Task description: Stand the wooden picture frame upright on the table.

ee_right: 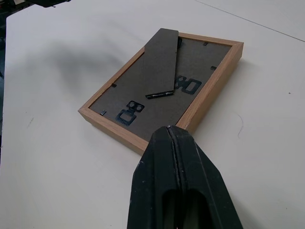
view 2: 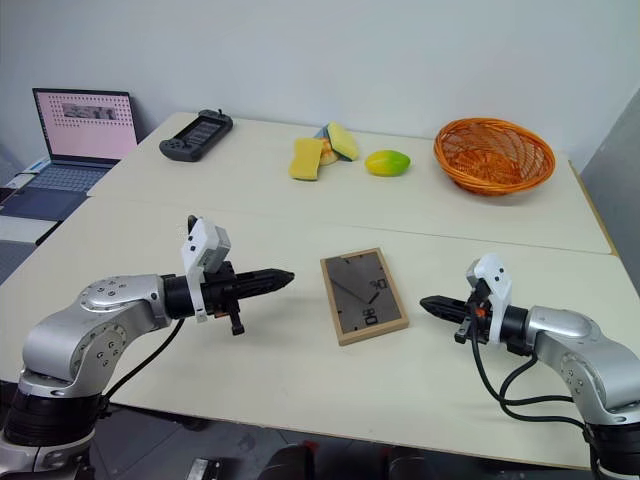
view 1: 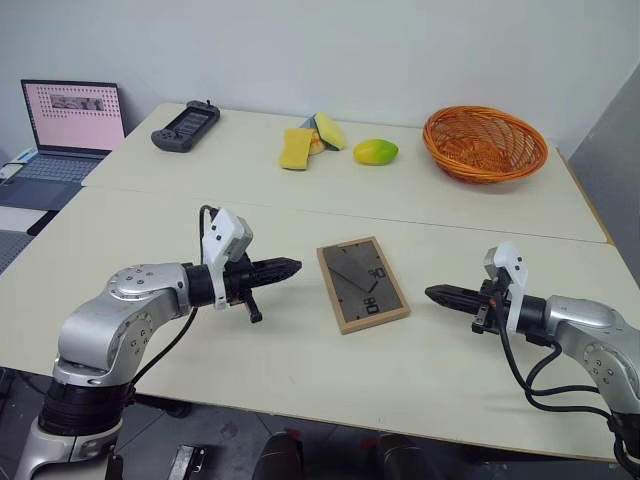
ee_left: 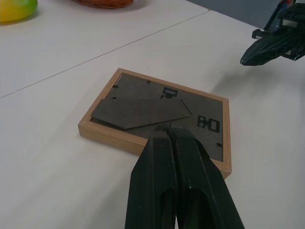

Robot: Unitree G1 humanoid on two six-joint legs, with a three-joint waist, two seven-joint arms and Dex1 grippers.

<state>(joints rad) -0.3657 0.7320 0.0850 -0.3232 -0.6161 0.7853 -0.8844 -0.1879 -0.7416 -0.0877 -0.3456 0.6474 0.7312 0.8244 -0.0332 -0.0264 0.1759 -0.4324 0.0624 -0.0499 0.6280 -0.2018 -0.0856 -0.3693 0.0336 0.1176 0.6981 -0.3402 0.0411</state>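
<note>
A plain pale wall backs a pale beige desk, which butts against a second desk of the same kind behind it, a seam running between them. Toward the far edge of that rear desk sit an orange wicker basket near its right corner, a green-yellow mango, yellow sponges and a black handheld controller; an open laptop stands on a lower surface beyond the left edge.

The wooden picture frame lies flat in the middle of the near desk, dark grey back upward, its hinged stand folded almost flat against the backing. With that face up, the stand is reachable, which probably suits swinging it out before tipping the frame up.

The left tool and the right tool hover on either side of the frame, each pointing inward at it and apart from it, fingers pressed together and holding nothing. They appear staged to approach from both sides; the frame is untouched and nothing of the standing-up is done yet.
</note>
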